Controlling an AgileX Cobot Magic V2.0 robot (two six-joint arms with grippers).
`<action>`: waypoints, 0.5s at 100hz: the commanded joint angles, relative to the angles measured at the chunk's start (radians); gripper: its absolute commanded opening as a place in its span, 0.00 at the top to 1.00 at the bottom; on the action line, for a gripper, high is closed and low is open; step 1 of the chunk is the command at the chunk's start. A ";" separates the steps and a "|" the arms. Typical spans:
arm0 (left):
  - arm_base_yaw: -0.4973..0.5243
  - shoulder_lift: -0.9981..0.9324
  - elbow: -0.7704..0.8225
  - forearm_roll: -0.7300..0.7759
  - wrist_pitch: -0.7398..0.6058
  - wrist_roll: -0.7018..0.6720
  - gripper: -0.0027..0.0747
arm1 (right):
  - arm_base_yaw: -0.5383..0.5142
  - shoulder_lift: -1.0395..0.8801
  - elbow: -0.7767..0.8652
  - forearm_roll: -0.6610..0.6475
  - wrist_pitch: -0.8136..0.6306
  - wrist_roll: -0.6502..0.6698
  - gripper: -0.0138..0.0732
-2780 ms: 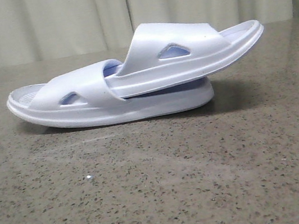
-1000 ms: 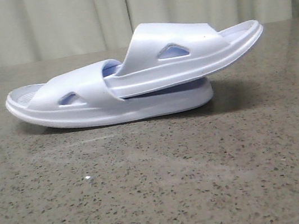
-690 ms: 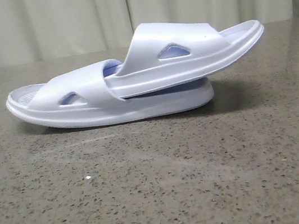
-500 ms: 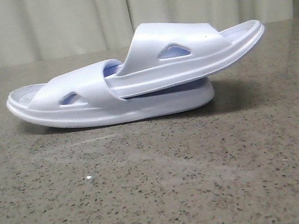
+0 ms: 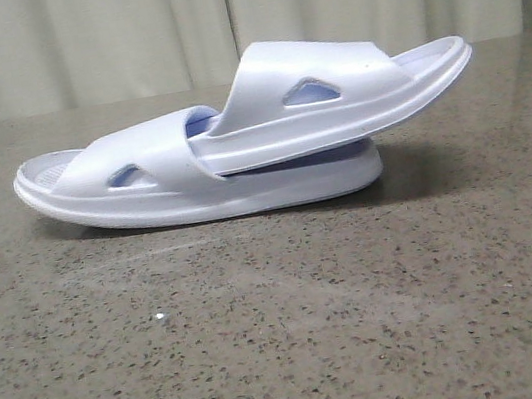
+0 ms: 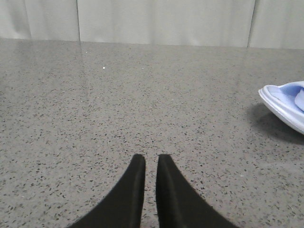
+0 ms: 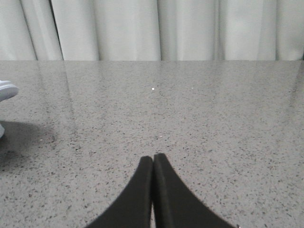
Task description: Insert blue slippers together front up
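Observation:
The two blue slippers lie nested on the speckled table in the front view. The lower slipper (image 5: 161, 176) rests flat, and the upper slipper (image 5: 331, 98) is pushed under its strap and tilts up to the right. Neither gripper shows in the front view. My left gripper (image 6: 151, 157) hovers over bare table with only a thin slit between its fingers and nothing in it; one slipper end (image 6: 285, 102) lies well off to its side. My right gripper (image 7: 153, 156) has its fingers pressed together and holds nothing, with a slipper tip (image 7: 5, 90) at the frame's edge.
The grey speckled stone table (image 5: 288, 338) stretches all round the slippers. A pale curtain (image 5: 118, 31) hangs behind the table's far edge.

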 commanded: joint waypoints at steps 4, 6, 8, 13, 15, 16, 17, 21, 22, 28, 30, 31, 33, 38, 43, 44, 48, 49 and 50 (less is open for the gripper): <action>-0.003 -0.029 0.009 0.000 -0.077 -0.011 0.95 | 0.001 -0.022 0.021 -0.018 -0.040 0.001 0.94; -0.003 -0.029 0.009 0.000 -0.077 -0.011 0.95 | -0.001 -0.022 0.021 -0.018 -0.035 0.001 0.94; -0.003 -0.029 0.009 0.000 -0.077 -0.011 0.95 | -0.001 -0.022 0.021 -0.018 -0.033 0.001 0.94; -0.003 -0.029 0.009 0.000 -0.077 -0.011 0.95 | -0.001 -0.022 0.021 -0.018 -0.033 0.001 0.94; -0.003 -0.029 0.009 0.000 -0.077 -0.011 0.95 | -0.001 -0.022 0.021 -0.018 -0.033 0.001 0.94; -0.003 -0.029 0.009 0.000 -0.077 -0.011 0.95 | -0.001 -0.022 0.021 -0.018 -0.033 0.001 0.94; -0.003 -0.029 0.009 0.000 -0.077 -0.011 0.95 | -0.001 -0.022 0.021 -0.018 -0.033 0.001 0.94; -0.003 -0.029 0.009 0.000 -0.077 -0.011 0.95 | -0.001 -0.022 0.021 -0.018 -0.033 0.001 0.94; -0.003 -0.029 0.009 0.000 -0.077 -0.011 0.95 | -0.001 -0.022 0.021 -0.018 -0.033 0.001 0.94; -0.003 -0.029 0.009 0.000 -0.077 -0.011 0.95 | -0.001 -0.022 0.021 -0.018 -0.033 0.001 0.94; -0.003 -0.029 0.009 0.000 -0.077 -0.011 0.95 | -0.001 -0.022 0.021 -0.018 -0.033 0.001 0.94; -0.003 -0.029 0.009 0.000 -0.077 -0.011 0.95 | -0.001 -0.022 0.021 -0.018 -0.033 0.001 0.94; -0.003 -0.029 0.009 0.000 -0.077 -0.011 0.95 | -0.001 -0.022 0.021 -0.018 -0.033 0.001 0.94; -0.003 -0.029 0.009 0.000 -0.077 -0.011 0.95 | -0.001 -0.022 0.021 -0.018 -0.033 0.001 0.94; -0.003 -0.029 0.009 0.000 -0.077 -0.011 0.95 | -0.001 -0.022 0.021 -0.018 -0.033 0.001 0.94; -0.003 -0.029 0.009 0.000 -0.077 -0.011 0.95 | -0.001 -0.022 0.021 -0.018 -0.033 0.001 0.94; -0.003 -0.029 0.009 0.000 -0.077 -0.011 0.95 | -0.001 -0.022 0.021 -0.018 -0.033 0.001 0.94; -0.003 -0.029 0.009 0.000 -0.077 -0.011 0.95 | -0.001 -0.022 0.021 -0.018 -0.033 0.001 0.94; -0.003 -0.029 0.009 0.000 -0.077 -0.011 0.95 | -0.001 -0.022 0.021 -0.018 -0.033 0.001 0.94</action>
